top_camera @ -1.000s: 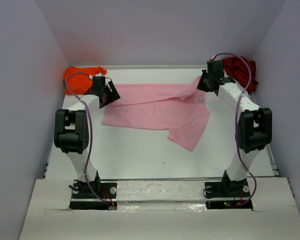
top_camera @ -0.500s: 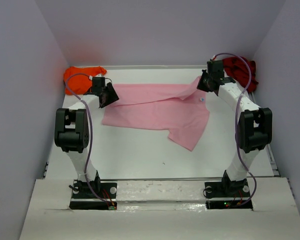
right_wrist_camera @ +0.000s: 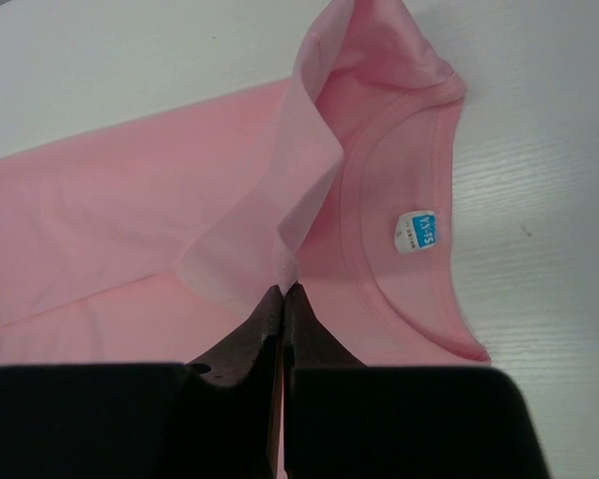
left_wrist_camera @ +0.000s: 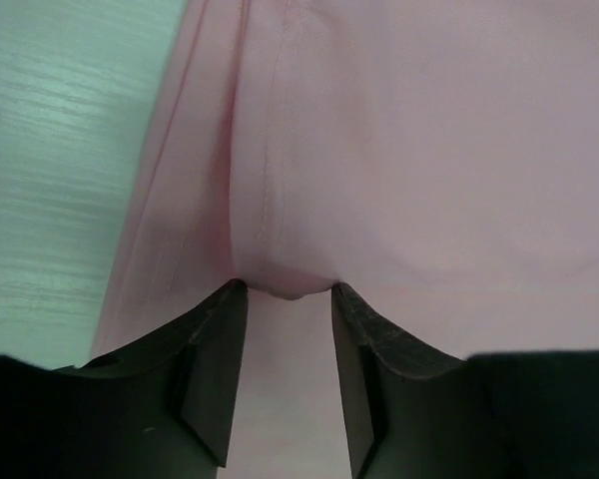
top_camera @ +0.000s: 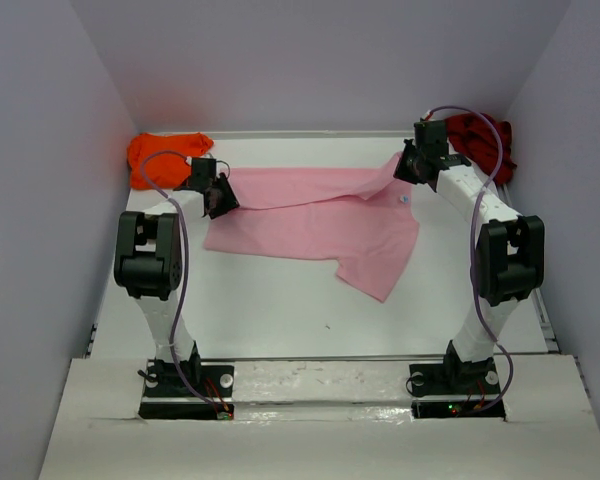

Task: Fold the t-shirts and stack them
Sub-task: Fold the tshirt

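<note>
Right hand (right_wrist_camera: 283, 289) is pinched on pink shirt (top_camera: 310, 215) fold beside collar (right_wrist_camera: 419, 150); left hand (left_wrist_camera: 288, 297) is spread at opposite end. Long axis is laid left-right, collar rightward.

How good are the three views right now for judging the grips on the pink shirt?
Right wrist: sharp, evenly lit; label and the fold of the pink shirt in the right gripper read clearly. Left wrist: close, soft, table tinted green, left gripper dark. Top: even light, both grippers small and dark, orange shirt tints the wall.
</note>
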